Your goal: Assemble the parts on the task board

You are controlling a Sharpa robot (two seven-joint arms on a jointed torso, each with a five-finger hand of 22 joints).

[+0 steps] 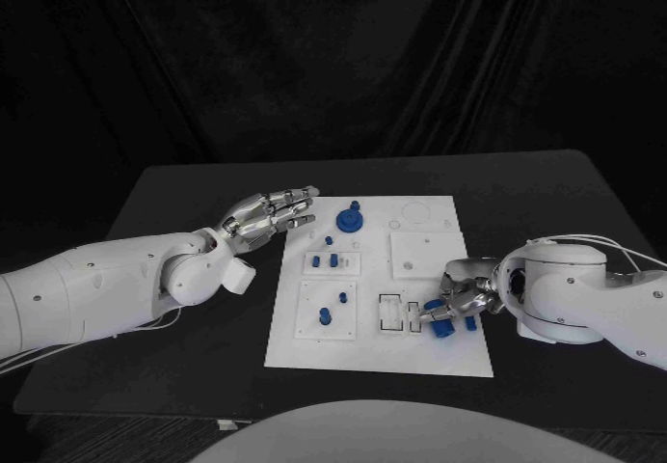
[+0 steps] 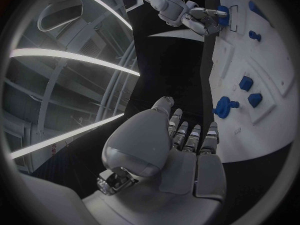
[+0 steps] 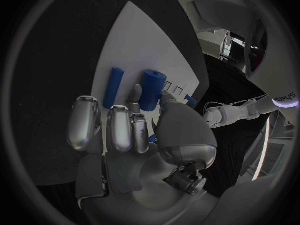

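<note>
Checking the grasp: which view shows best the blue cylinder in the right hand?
The right wrist view: the blue cylinder stands large, pinched at the right hand's fingertips above the task board. In the head view it is a small blue patch partly hidden by fingers. In the left wrist view it is tiny and far.

The left hand [image 1: 268, 213] hovered open beside the far left corner of the task board [image 1: 431, 359]. At the board's near right, the right hand [image 1: 462, 301] gripped a blue part [image 1: 440, 321].
</note>
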